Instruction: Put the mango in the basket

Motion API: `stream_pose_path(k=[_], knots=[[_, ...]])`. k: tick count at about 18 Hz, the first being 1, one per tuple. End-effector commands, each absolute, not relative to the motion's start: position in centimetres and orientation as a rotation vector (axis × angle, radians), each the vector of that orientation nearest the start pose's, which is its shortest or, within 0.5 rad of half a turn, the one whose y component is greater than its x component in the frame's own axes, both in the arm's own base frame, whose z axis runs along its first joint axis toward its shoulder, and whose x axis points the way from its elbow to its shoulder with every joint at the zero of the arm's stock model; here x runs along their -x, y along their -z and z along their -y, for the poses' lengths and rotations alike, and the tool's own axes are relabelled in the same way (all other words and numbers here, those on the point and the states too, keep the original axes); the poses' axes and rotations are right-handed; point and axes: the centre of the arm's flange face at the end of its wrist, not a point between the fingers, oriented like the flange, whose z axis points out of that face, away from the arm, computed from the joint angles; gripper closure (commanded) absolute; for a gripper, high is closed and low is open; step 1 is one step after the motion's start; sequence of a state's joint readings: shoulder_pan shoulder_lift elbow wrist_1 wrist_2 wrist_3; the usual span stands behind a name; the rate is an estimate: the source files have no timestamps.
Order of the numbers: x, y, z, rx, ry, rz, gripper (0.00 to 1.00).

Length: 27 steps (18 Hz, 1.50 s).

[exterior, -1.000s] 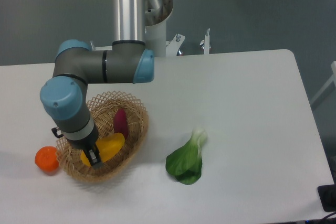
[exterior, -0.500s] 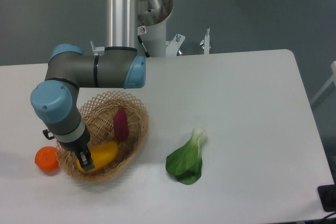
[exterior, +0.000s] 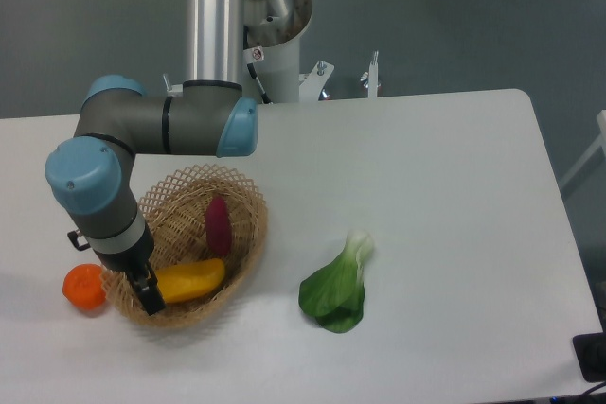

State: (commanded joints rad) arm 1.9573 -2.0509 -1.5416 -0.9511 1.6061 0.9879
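Observation:
The mango (exterior: pixel 192 281), yellow shading to orange, lies flat inside the woven wicker basket (exterior: pixel 248 207) near its front wall. My gripper (exterior: pixel 147 293) hangs over the basket's front left rim, right at the mango's left end. Only one dark finger (exterior: pixel 150 298) shows under the wrist. The mango rests on the basket floor and extends to the right of the finger, so the gripper looks open and loose from it. A dark purple sweet potato (exterior: pixel 218 224) lies in the basket behind the mango.
A round orange tangerine (exterior: pixel 83 288) sits on the table just left of the basket, close to my wrist. A green leafy vegetable (exterior: pixel 336 292) lies to the right of the basket. The arm's base column (exterior: pixel 220 16) stands behind.
The gripper has moved left towards the basket's front left rim. The mango settled flatter on the basket floor, now reaching out to the right of the finger.

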Motion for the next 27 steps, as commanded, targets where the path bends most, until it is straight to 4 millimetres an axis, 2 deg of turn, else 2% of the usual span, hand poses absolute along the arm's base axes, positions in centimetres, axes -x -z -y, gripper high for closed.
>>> stream_pose_path(k=[2,6,9,15,20,27], knots=[[15.2,-30.0,-65.8,2.894,-0.226,-0.832,0.00],[21.3,-32.1,-63.4,2.919,-0.259,-0.683,0.00],[25.9,-32.5,-61.4,2.944,-0.272,-0.575,0.00],[34.5,-32.1,-56.9,2.992,-0.277,-0.394,0.00],[38.7,-31.7,-54.6,3.003,-0.285,-0.441,0.00],[42.6,-31.8,-51.5,3.029,-0.257,-0.441,0.00]])
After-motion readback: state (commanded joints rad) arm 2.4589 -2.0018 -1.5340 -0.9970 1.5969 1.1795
